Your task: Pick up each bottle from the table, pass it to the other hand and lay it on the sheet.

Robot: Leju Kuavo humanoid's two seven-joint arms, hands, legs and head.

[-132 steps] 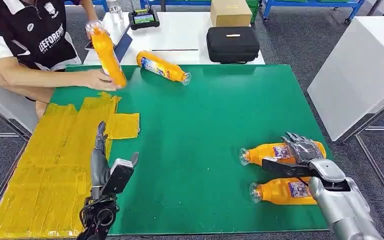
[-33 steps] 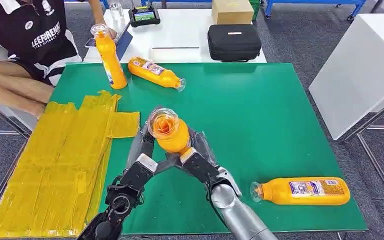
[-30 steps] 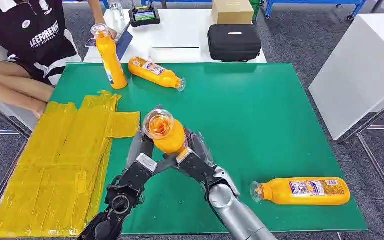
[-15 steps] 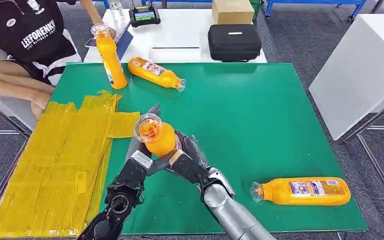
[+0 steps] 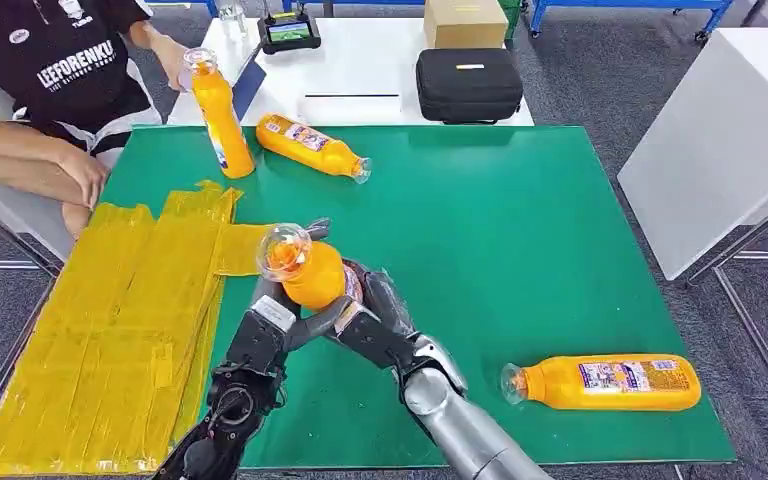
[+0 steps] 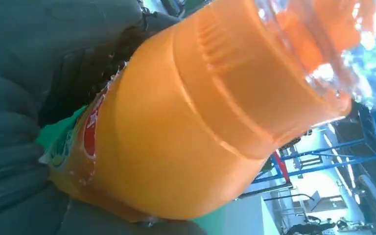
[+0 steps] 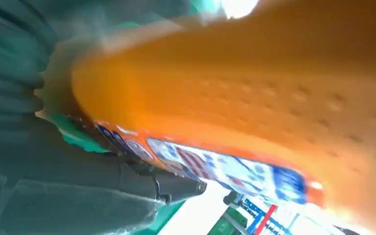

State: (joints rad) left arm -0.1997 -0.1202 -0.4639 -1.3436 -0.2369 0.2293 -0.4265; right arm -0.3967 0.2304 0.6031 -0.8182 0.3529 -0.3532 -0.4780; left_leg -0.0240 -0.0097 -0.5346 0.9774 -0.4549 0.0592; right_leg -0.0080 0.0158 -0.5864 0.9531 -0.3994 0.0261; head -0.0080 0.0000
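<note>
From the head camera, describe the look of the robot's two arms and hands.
The right arm is a smooth silver tube with a rounded silver joint, ending in a dark grey right hand. The left arm is a dark, open frame with black cables showing, a silver block at the wrist, and a grey left hand. Close up, both hands have ribbed grey covers.

The right hand (image 7: 54, 186) is gripping an orange bottle (image 7: 254, 98) that is lying right against it. The hand's grey ribbed cover (image 7: 10, 73) is sitting behind the bottle's end, and a thick grey finger (image 7: 142, 188) is pressing along the bottle's printed label (image 7: 225, 171), which is showing blue, red and white marks. A green bit of the table top is peeking out where the bottle is meeting the hand. The orange body beyond the label is showing rows of small dimples.
</note>
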